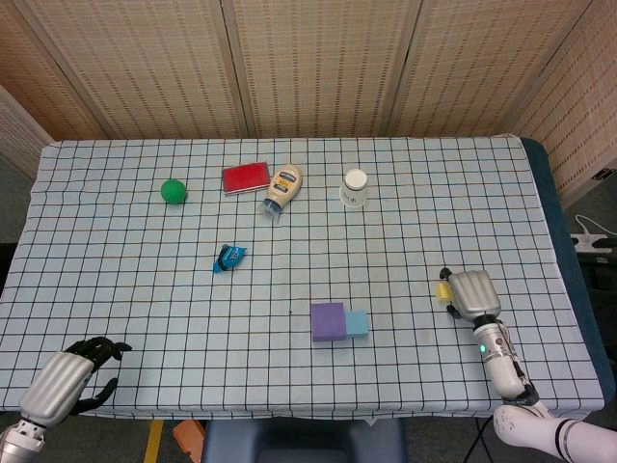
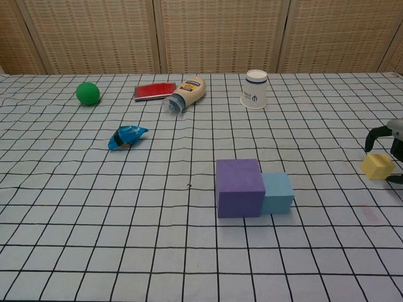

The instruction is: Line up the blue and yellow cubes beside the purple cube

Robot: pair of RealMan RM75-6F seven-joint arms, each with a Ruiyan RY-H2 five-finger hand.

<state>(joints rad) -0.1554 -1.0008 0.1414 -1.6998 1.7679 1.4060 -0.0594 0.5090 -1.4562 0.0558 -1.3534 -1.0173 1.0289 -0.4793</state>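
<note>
Fingers (image 2: 376,134) of our right hand (image 1: 472,293) curl dark and hooked around the yellow cube (image 2: 377,166), which sits on the desk (image 1: 116,260) well to the right of the purple cube (image 2: 239,187); whether they actually press on it or merely bracket it, we cannot tell. That yellow block looks soft and matte, like foam, with rounded edges. Our right hand's silvery back faces up, the forearm running back toward the desk's near edge. Using the purple cube as our landmark: the smaller blue cube (image 2: 278,192) touches its right face, both matte and square-edged on the checked cloth. Far behind it lie a squeeze bottle (image 2: 186,94) on its side, a flat red box (image 2: 154,90) and an upturned paper cup (image 2: 254,89); a crinkled blue wrapper (image 2: 126,136) and a green ball (image 2: 87,93) sit to its back left. Our left hand (image 1: 67,379) rests far to its near left, fingers loosely curled, holding nothing.
</note>
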